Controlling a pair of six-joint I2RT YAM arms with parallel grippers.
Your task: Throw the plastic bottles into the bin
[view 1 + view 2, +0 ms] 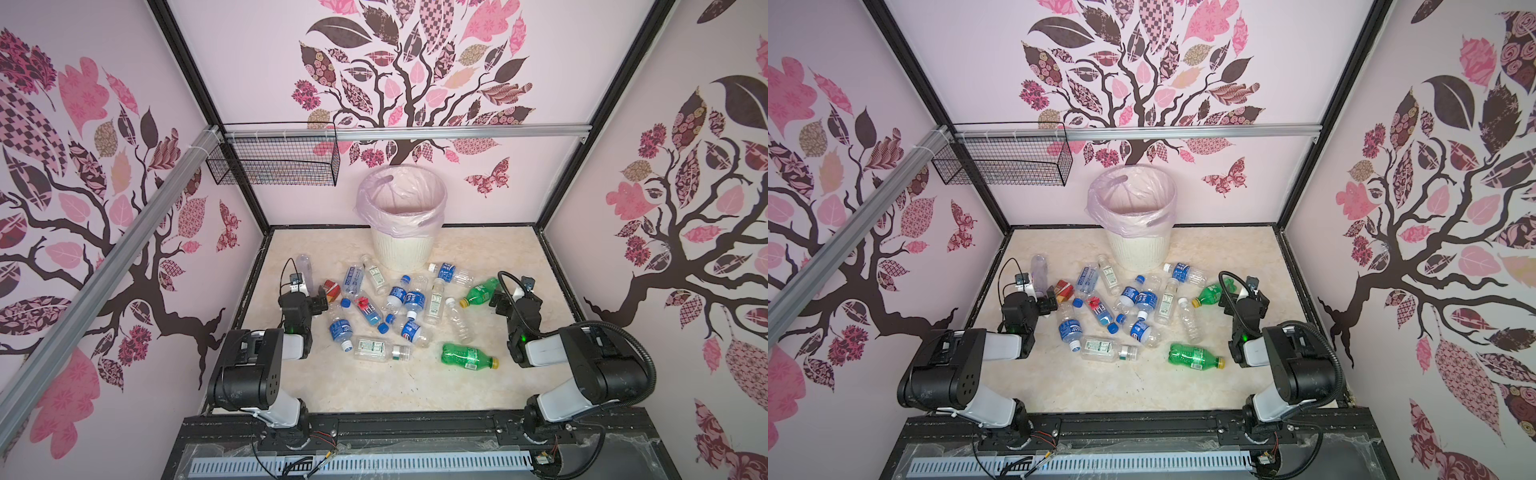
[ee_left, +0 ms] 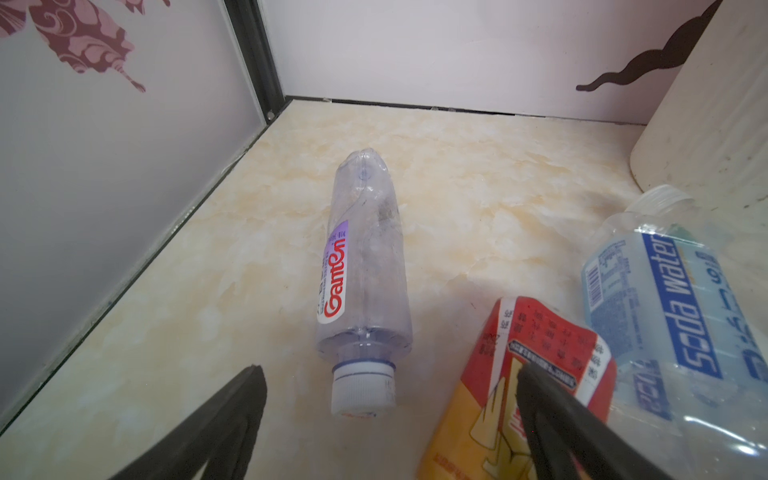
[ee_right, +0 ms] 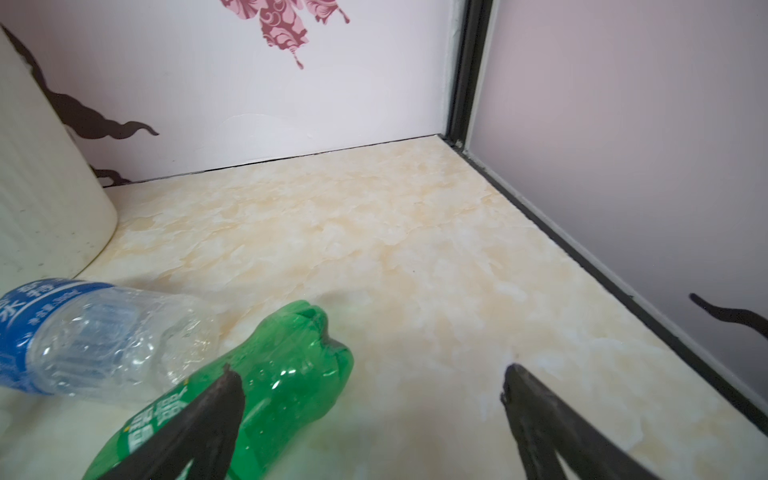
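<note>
Lying scattered across the middle of the cream marble-patterned bench [image 1: 415, 386], the small plastic bottles [image 1: 413, 301] are mostly clear with blue labels. The round cream-white ribbed bin [image 1: 401, 249], lined with a pale pink bag, stands upright just behind them by the back wall. The left end effector [image 2: 388, 370] hangs with its jaws spread wide and empty, just short of the white cap of a clear bottle with a red-lettered label [image 2: 365, 266] near the left wall; a crumpled red and yellow pack [image 2: 540, 332] lies beside it. The right end effector [image 3: 370, 370] is likewise wide open, holding nothing, close over a green bottle [image 3: 286, 365] at the pile's right edge.
</note>
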